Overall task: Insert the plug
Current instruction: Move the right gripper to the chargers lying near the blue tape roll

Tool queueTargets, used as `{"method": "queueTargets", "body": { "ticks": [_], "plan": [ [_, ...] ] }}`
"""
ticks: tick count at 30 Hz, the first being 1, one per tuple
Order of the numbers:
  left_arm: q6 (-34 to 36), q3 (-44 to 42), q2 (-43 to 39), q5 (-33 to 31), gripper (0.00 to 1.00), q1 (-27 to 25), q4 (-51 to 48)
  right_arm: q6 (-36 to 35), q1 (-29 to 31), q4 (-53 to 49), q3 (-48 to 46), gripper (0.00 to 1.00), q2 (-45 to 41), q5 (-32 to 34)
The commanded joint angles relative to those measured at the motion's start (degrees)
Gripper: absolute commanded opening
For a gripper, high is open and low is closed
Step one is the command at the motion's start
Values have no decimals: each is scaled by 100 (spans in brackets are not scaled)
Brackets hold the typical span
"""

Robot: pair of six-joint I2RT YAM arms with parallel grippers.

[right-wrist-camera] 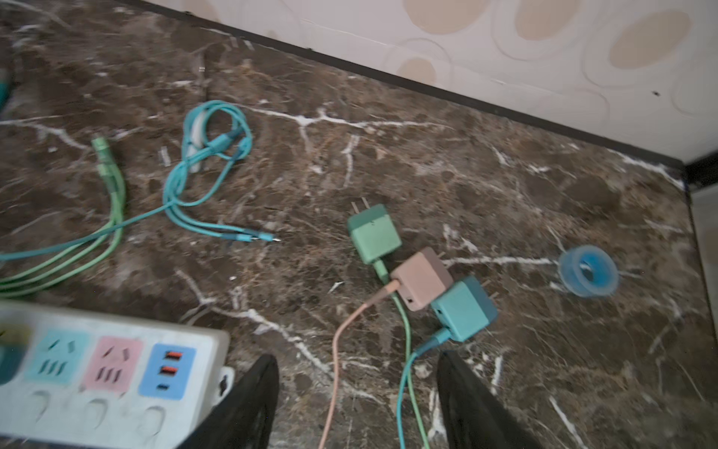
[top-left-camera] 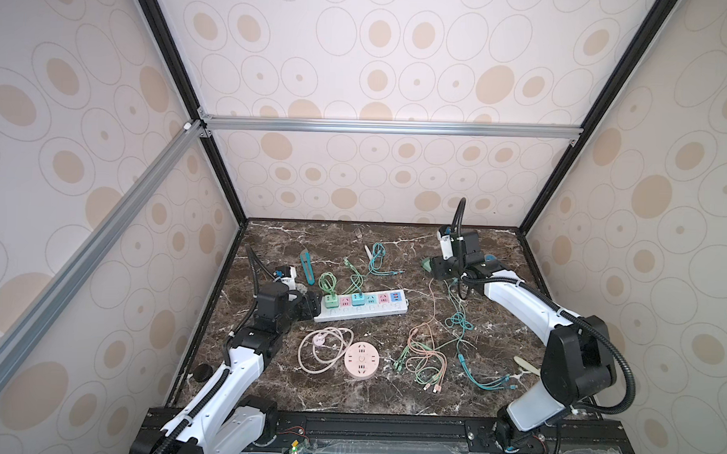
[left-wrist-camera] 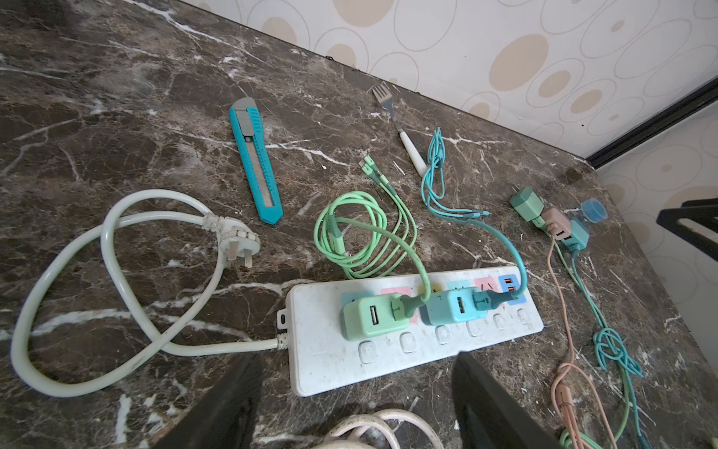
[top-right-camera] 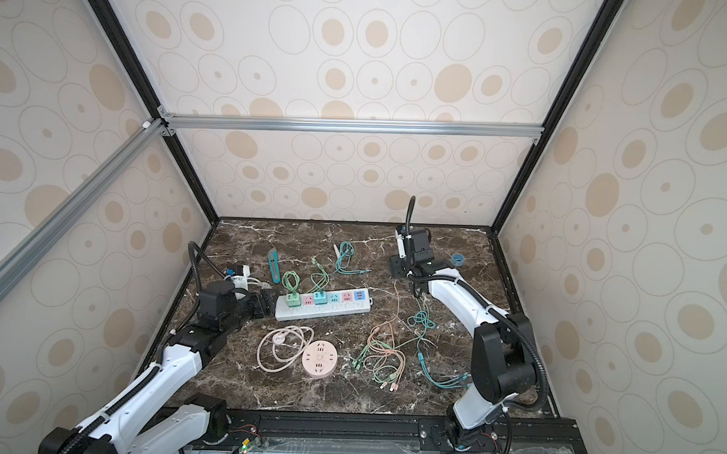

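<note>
- Cables [top-left-camera: 426,359] in pink, green and teal lie knotted at the lower middle of both top views, on the dark marble surface [top-left-camera: 493,390], just beside a round pink socket hub [top-left-camera: 361,360]. They appear to run up to the loose plugs, so lifting one plug may drag the knot along.
- Power strip [top-left-camera: 361,308], white, lies across the centre. Two seated adapters [left-wrist-camera: 375,315] already fill sockets. A teal socket and a pink socket near its right end look free.
- Left hand [top-left-camera: 314,307] sits at the strip's left end with its fingers apart, clamping nothing. Unheld, the strip could slide or tip when a plug is pushed in.
- Right hand [right-wrist-camera: 357,361] hovers toward the upper right of both top views, fingers apart and empty. Pink and teal cables pass between the fingers in the right wrist view.
- Just beyond it lie the task's plugs: green plug [right-wrist-camera: 373,233], pink plug [right-wrist-camera: 421,278] and teal plug [right-wrist-camera: 464,309], touching in a row. Packed this close, closing fingers may catch two at once or knock a neighbour askew. This view is blurred, so any gaps are hard to judge.
- Farther off, a utility knife [top-left-camera: 307,267] lies at the upper left of centre and a blue ring [right-wrist-camera: 588,276] at the far right. A trailing cable might sweep either one.
</note>
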Motion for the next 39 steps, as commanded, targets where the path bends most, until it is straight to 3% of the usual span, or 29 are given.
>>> {"method": "queueTargets", "body": {
  "ticks": [1, 10, 16, 39],
  "plan": [
    [112, 176, -120, -20, 79, 38, -92, 946, -240, -93, 183, 67, 370, 641],
    [90, 166, -172, 25, 80, 47, -104, 1756, -779, -372, 694, 66, 1276, 850],
    [97, 157, -208, 17, 80, 43, -97, 2215, -1001, -478, 767, 63, 1559, 652],
    [68, 87, -390, 65, 81, 41, -30, 2601, -1058, -640, 887, 62, 2042, 137]
  ]
}}
